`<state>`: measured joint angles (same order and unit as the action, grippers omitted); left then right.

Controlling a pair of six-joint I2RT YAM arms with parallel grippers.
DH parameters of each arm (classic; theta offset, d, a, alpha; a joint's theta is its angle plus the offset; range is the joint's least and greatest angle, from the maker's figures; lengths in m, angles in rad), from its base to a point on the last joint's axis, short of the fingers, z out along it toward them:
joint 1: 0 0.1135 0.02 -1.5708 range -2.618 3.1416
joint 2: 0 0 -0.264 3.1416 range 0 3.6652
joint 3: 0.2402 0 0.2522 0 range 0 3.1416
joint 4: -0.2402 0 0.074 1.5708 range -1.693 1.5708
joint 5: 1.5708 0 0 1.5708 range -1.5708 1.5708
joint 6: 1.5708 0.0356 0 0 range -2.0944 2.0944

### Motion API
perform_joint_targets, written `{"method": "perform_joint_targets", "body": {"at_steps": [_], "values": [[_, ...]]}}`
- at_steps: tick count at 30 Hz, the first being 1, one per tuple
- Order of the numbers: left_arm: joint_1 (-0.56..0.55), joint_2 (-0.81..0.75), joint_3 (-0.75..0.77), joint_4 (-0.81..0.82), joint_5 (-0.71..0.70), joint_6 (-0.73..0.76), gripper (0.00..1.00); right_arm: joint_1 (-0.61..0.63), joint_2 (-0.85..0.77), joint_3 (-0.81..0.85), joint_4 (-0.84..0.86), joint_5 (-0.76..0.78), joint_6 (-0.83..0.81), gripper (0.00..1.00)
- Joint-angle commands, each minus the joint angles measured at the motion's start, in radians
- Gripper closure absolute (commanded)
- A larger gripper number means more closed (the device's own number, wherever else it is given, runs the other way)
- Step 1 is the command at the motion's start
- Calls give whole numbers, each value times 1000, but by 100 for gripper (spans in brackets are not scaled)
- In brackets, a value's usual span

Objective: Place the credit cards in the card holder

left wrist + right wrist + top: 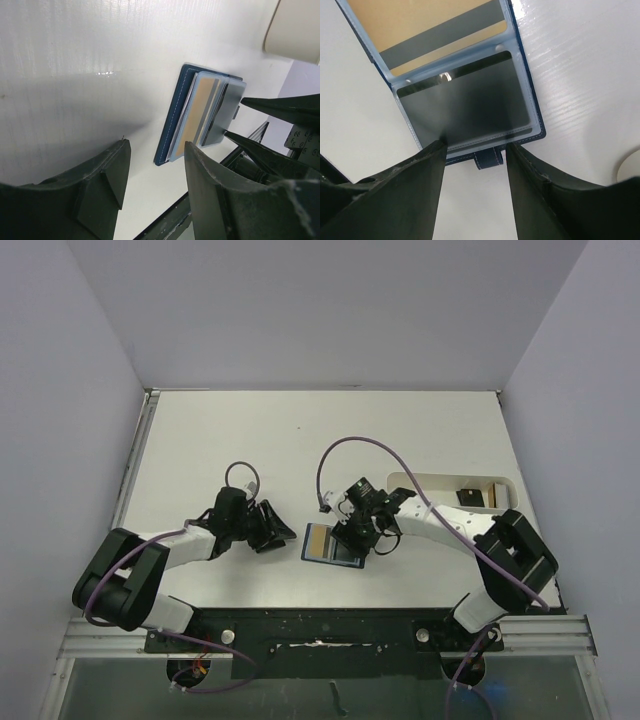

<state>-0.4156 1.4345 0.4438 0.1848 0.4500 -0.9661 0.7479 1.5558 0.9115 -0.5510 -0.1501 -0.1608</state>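
Closest up, black matte fingers of the right pincer, spread apart and empty, straddling the stitched strap tab of the card holder. Lies open mid-counter, near side, between both arms: navy cover, glossy pale blue pockets, tan card left, grey card right. Likely seating the grey one: push low and flat along the pocket, avoiding the tab. Just left, the left pincer, also parted, holding nothing; could brace the cover. Further cards waiting in the rounded white tray, far right.
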Motion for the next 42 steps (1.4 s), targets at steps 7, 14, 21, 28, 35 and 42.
{"method": "perform_joint_targets", "body": {"at_steps": [7, 14, 21, 28, 35, 42], "values": [[9, -22, -10, 57, 15, 10, 54, 0, -80, -11, -46, 36, -58, 50], [9, -15, -7, 64, 44, 10, 54, 1, -54, -10, -42, 44, -80, 51], [20, -24, -12, 62, 49, 9, 54, 2, 2, -3, -25, 34, -113, 52], [51, -52, -12, 28, 50, 19, 54, 9, 16, 4, 33, 19, -134, 66], [103, -58, -19, -13, 58, 49, 52, 56, 43, 31, 157, 12, -126, 78], [130, -53, -24, -50, 49, 81, 48, 70, 43, 9, 281, 11, -92, 80]]}}
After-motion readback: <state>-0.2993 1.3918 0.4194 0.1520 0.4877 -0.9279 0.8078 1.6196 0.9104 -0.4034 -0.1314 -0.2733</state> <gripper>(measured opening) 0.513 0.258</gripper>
